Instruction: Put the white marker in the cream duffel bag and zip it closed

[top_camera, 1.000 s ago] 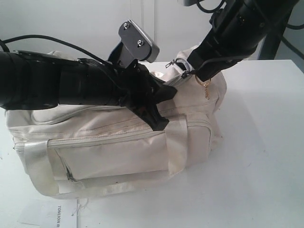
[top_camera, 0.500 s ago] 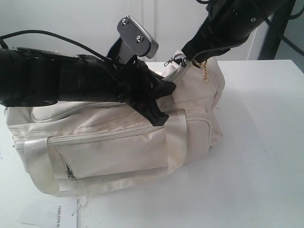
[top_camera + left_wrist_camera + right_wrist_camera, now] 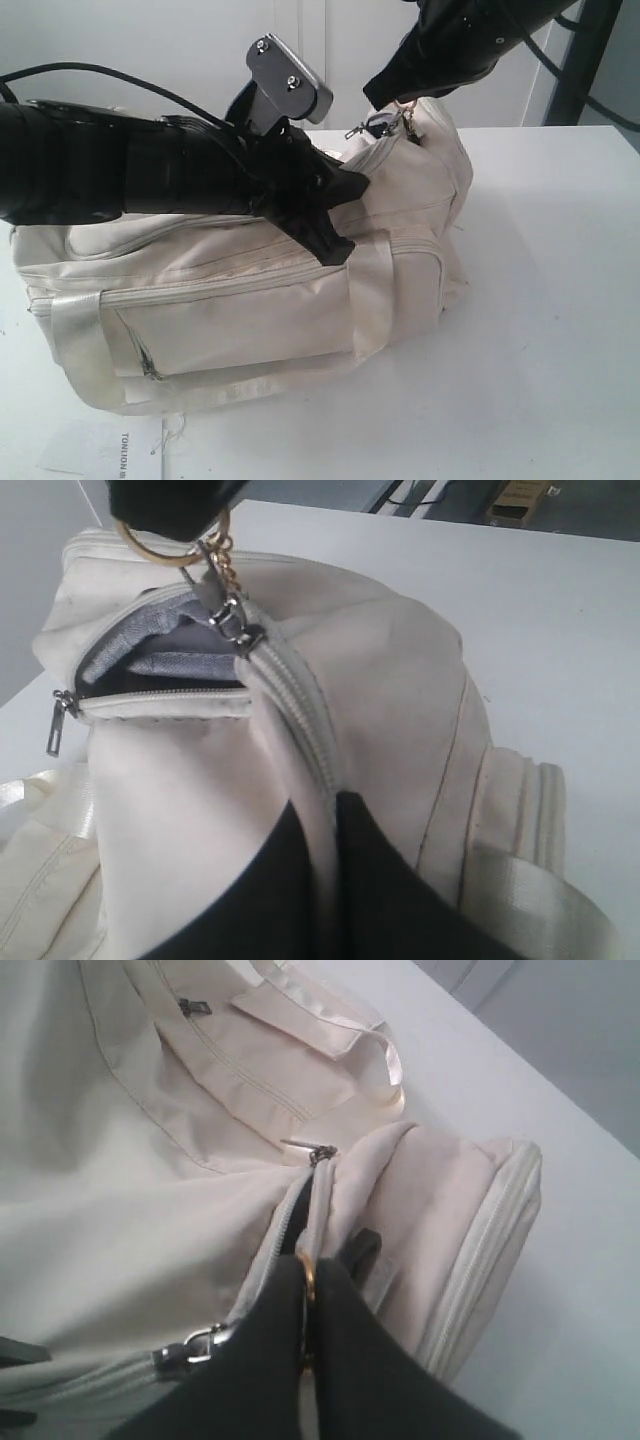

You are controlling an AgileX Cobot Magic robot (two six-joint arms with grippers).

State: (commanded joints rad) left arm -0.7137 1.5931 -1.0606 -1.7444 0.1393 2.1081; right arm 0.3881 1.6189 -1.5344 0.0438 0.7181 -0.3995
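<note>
**Zip almost shut, the last gap curls round the end of the bag**

The cream duffel bag (image 3: 250,310) lies with its long axis running from the near left corner of the tabletop (image 3: 540,330) toward the far right. The right gripper (image 3: 307,1272) is pressed together on the gold pull ring (image 3: 165,558), just above the bag's far-right end; a short chain links that ring to the slider (image 3: 235,630). The left gripper (image 3: 322,825) is pinching the zip ridge on the middle of the bag's top, 1 finger each side, so I read it as the anchor.

The bit that matters: closed teeth run from the left gripper up to the slider; the open gap lies past the slider, away from the left gripper, curving down over the bag's end toward a 2nd metal pull (image 3: 55,725); grey lining shows inside it. So I reckon the pull goes away from the anchor and round that end, and the right arm is the one on it.

White marker: not visible in any of the 3 views; my guess is it's inside.

Around it: a webbing handle (image 3: 372,300) just beside the left gripper; a printed paper slip (image 3: 105,450) at the near edge. Nothing hard blocks the slider; slack fabric at the curve could snag.
</note>
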